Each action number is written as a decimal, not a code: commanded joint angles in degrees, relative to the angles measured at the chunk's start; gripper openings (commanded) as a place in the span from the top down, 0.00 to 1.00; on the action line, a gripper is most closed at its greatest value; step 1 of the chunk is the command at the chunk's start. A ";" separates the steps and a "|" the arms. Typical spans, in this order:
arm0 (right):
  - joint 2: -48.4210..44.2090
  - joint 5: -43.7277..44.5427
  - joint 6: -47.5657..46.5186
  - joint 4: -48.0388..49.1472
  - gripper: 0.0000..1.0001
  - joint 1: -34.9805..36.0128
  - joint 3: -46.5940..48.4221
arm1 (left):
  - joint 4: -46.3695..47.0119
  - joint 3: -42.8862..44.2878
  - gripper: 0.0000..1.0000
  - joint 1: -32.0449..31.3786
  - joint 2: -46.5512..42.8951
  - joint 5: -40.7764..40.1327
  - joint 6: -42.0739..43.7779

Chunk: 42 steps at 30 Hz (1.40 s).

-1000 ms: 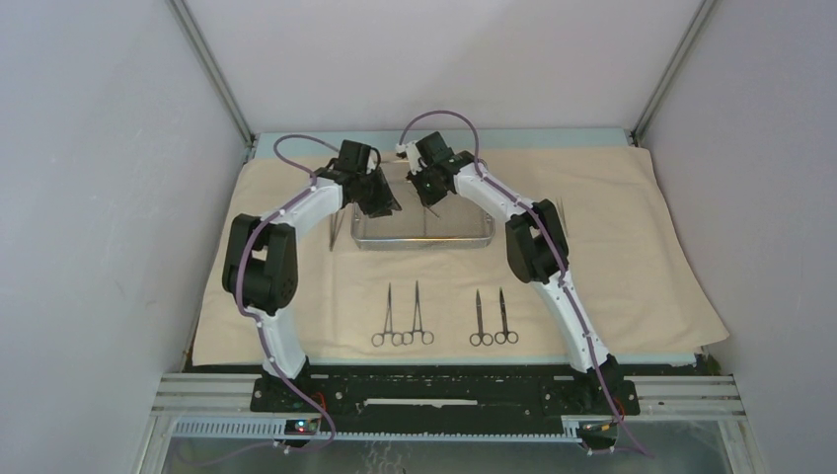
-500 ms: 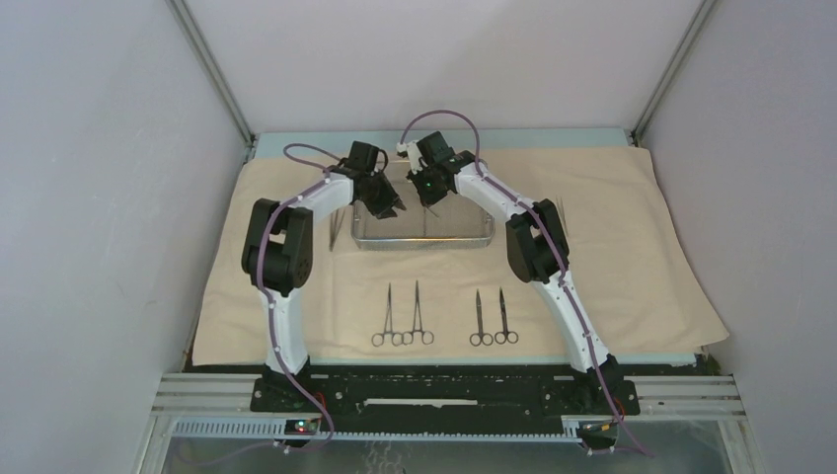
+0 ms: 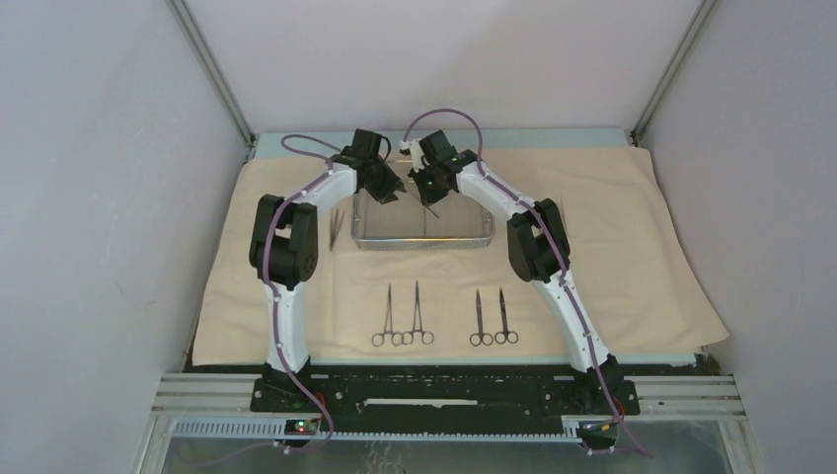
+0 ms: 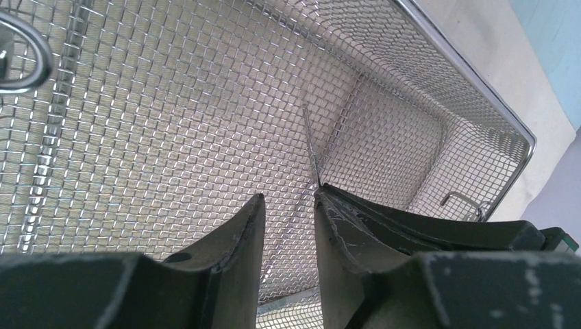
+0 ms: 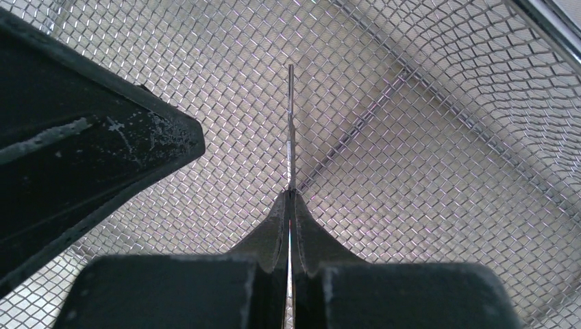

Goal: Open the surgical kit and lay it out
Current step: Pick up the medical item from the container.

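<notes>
**Operator:** Top view: where are the kit components?

**Inspector:** The beige cloth wrap (image 3: 632, 257) lies spread flat. The steel mesh tray (image 3: 424, 243) rests on it, at 12 o'clock from the cloth's centre. Four ring-handled instruments (image 3: 417, 314) lie on the cloth at 6 o'clock from the tray. They form two pairs, each instrument with its rings at the 6 o'clock end. The loose tweezers (image 3: 336, 227) lie on the cloth just beside the tray, at its 9 o'clock side. The left gripper (image 3: 387, 194) and the right gripper (image 3: 430, 197) are both over the tray's 12 o'clock half, near each other.

**Operator:** Left wrist view: what is the pincer state?

**Inspector:** Released. The fingers (image 4: 240, 233) stand apart, and only tray mesh shows in the gap. The held tweezers (image 4: 312, 144), a slim steel strip, point toward 12 o'clock from beside the 3 o'clock finger. Whether strip and finger touch cannot be told.

**Operator:** Right wrist view: what is the pincer state?

**Inspector:** Clenched, grasping the held tweezers. The fingers (image 5: 274, 226) press together on the strip, which projects toward 12 o'clock above the tray floor. The black body of the left gripper fills the 9 o'clock side.
</notes>
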 commanded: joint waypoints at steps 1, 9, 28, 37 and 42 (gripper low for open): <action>0.62 -0.44 0.62 0.74 1.00 0.00 0.81 | -0.46 2.61 0.63 -0.02 0.62 -1.69 -1.18; 1.47 1.47 0.00 0.00 1.00 0.10 1.23 | -0.46 2.69 0.63 -0.01 0.28 -1.50 -0.87; 2.86 2.73 -1.07 -2.09 0.90 0.72 3.27 | -0.34 2.77 0.64 -0.03 -0.33 -1.16 -0.52; 3.79 3.32 -1.56 -3.26 0.96 1.21 4.84 | -0.33 2.93 0.64 -0.01 -0.46 -0.97 -0.43; 2.19 3.63 -0.64 -2.24 1.00 0.97 4.84 | -0.19 3.13 0.64 -0.01 -1.41 0.51 0.79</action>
